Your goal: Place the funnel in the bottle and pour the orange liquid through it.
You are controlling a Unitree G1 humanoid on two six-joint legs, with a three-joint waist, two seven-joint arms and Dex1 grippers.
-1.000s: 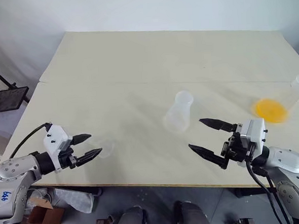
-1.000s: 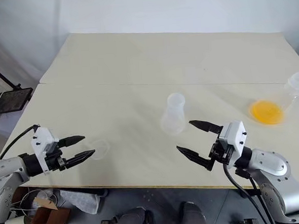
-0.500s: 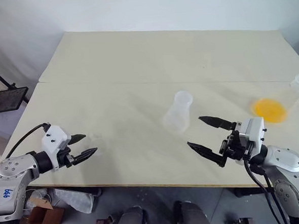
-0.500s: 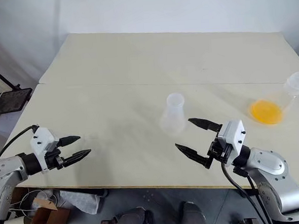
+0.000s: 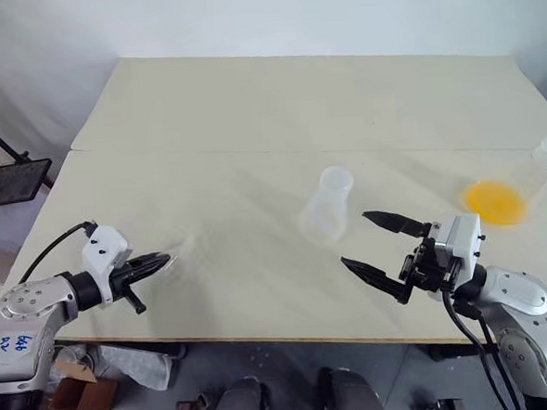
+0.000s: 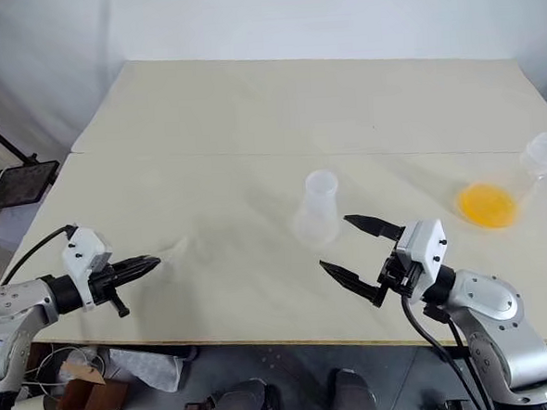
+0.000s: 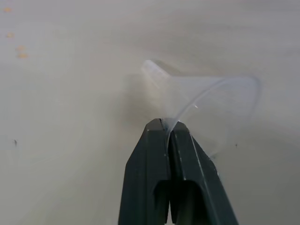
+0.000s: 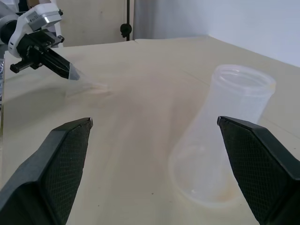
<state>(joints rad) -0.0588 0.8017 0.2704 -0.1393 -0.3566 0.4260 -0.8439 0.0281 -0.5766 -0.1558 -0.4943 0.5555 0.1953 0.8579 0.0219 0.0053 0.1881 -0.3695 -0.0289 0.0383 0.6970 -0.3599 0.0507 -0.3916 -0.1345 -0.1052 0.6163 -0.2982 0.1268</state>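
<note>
While the left gripper (image 7: 165, 125) rests low over the surface (image 5: 250, 123) near its front left corner, its two black fingers are pressed together on the rim of the funnel (image 7: 206, 101), pinching the thin clear wall between their tips. The funnel lies tilted on the surface, its flared mouth next to the fingertips and its narrow spout pointing away from them.

The right gripper (image 5: 376, 245) hovers near the front edge, right of centre, with its fingers spread wide and nothing between them. Just beyond its fingertips stands the bottle (image 5: 327, 204), upright and clear, roughly at the middle of the surface, with its open neck on top. In the right wrist view the bottle (image 8: 225, 140) shows between the two spread fingers but apart from both.

Near the right edge a larger clear flask (image 5: 523, 185) stands upright, its neck reaching the border of the surface. The orange liquid (image 5: 493, 201) pools in its wide base, bright through the wall. This flask stands well apart from the bottle and from both grippers.
</note>
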